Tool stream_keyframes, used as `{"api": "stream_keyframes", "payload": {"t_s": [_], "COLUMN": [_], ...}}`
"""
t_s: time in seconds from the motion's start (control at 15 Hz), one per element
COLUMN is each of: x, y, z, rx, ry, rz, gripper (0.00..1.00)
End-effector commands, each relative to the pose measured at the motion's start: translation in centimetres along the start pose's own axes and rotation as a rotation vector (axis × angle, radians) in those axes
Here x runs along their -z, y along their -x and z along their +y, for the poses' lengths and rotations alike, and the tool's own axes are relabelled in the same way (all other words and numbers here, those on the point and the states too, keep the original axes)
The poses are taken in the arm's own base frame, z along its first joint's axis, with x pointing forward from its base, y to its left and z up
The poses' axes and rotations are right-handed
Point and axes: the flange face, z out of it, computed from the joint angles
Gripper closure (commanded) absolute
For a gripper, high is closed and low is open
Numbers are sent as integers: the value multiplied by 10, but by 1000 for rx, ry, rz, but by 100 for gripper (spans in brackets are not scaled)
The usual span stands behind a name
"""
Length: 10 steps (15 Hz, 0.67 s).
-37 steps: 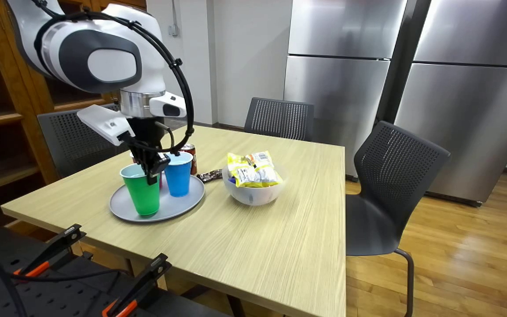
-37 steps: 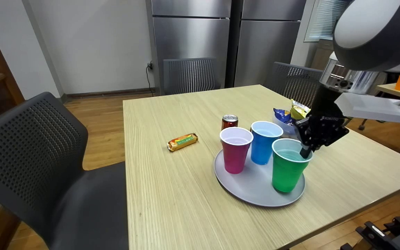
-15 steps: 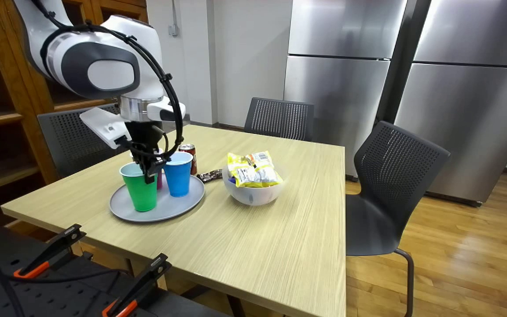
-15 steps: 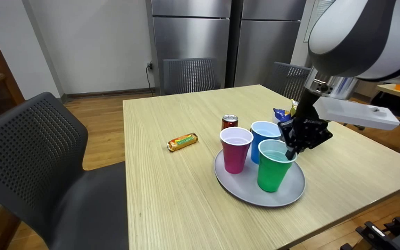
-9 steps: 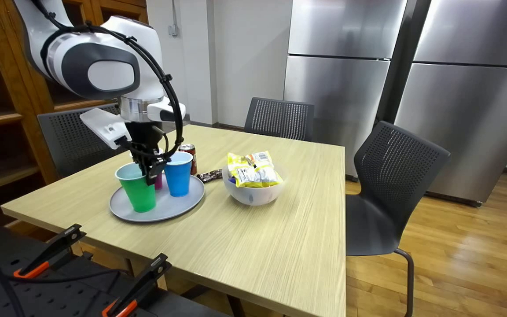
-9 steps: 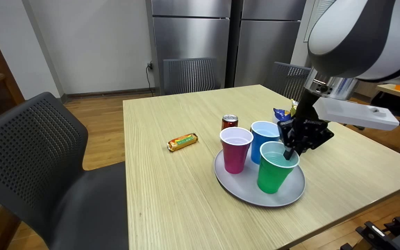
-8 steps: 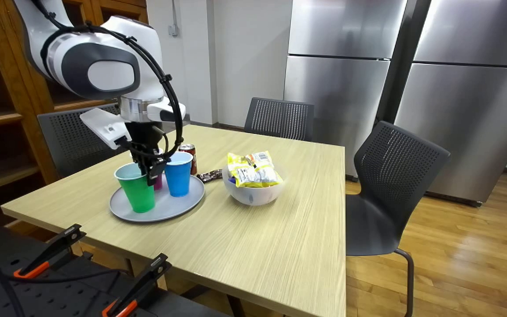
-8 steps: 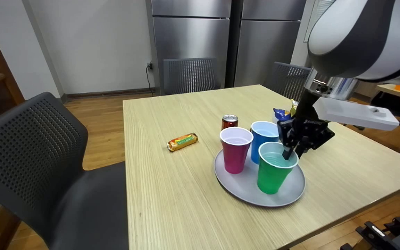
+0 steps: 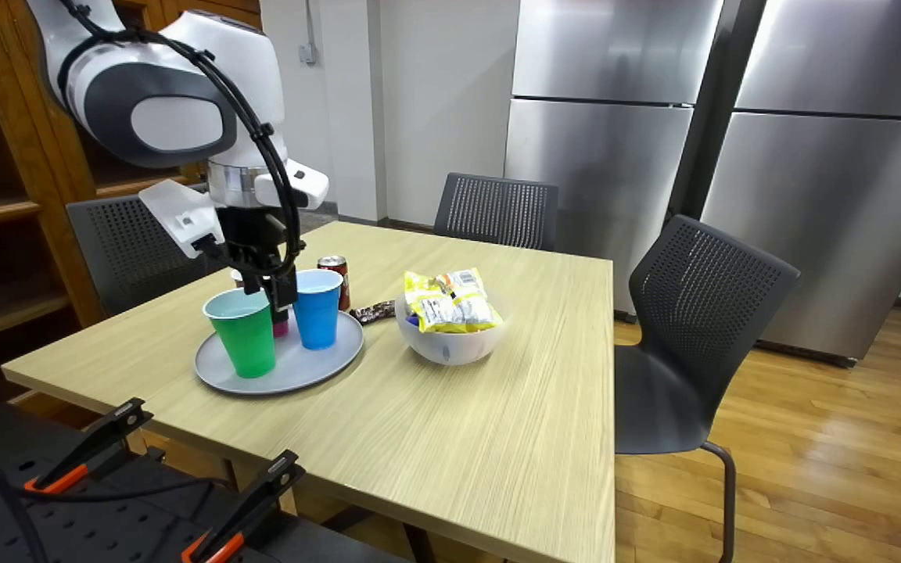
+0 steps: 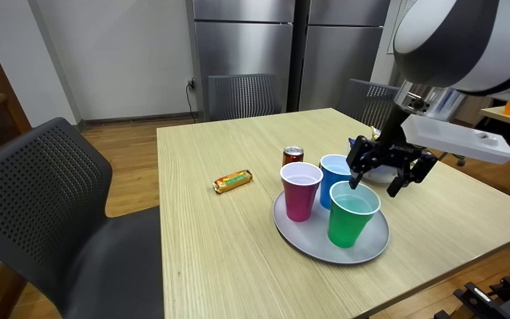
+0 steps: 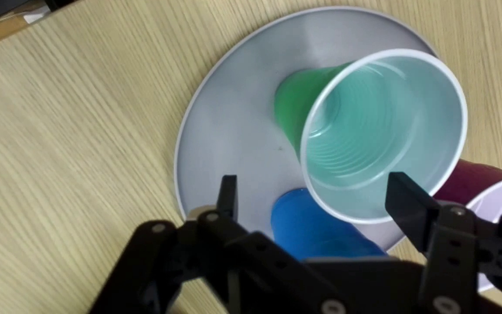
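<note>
My gripper (image 10: 372, 188) stands open just above the green cup (image 10: 343, 228), its jaws wide apart with nothing between them. One fingertip overlaps the cup's mouth in an exterior view, while the opposite one hangs outside the rim; contact with the rim I cannot tell. Upright on a round grey plate (image 9: 302, 377), the green cup shares it with a blue cup (image 9: 316, 317) and a magenta cup (image 10: 299, 201). In the wrist view the green cup (image 11: 292, 102) shows its pale inside, and the gripper's body partly covers the blue cup (image 11: 316, 226).
Behind the cups stands a red soda can (image 10: 293, 155). A gold-wrapped bar (image 10: 233, 180) lies on the table, and a dark-wrapped bar (image 9: 375, 311) lies near a pale bowl (image 9: 454, 348) holding a yellow snack bag (image 9: 450, 301). Chairs surround the table.
The gripper, previously closed on the green cup's rim, has opened, let go and risen slightly. Before that, the cup was shifted across the plate towards the magenta cup's side and set down.
</note>
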Motion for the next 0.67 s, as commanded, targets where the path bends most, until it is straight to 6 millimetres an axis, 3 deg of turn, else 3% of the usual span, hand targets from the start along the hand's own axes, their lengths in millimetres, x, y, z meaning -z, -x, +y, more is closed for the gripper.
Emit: {"api": "stream_keyframes", "payload": {"t_s": [0.0,0.2,0.27,0.47,0.53,0.6], "x": [33,56,55,73,82,84], "y": [7,7,-10,-20,-13,-23], "z": [11,24,23,37,45,48], "rx": [-22,-57,-66,-79,-82,-85], "ry": [-33,-61,-69,-83,-85,-87], "rz": [71,119,137,185,197,211], "gripper": [0,0,0,0,0,0]}}
